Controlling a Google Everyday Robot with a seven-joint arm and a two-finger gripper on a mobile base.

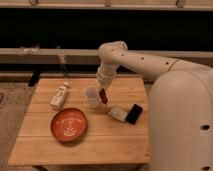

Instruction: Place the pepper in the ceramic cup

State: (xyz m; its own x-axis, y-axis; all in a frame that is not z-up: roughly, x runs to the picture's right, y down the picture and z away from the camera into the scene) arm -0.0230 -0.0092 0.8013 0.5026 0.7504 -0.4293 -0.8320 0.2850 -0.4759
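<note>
The small dark red pepper [103, 96] hangs from my gripper [102, 90], which is shut on it and holds it above the wooden table [115, 145]. The pepper is just to the right of the pale ceramic cup [91, 98] and level with its rim. The cup stands upright near the middle of the table. My arm comes in from the right and bends down over the cup's right side.
A round orange-red plate [68, 124] lies at the front left. A white labelled bottle [60, 96] lies on its side at the left. A white packet [118, 113] and a black flat object [134, 113] lie right of the cup.
</note>
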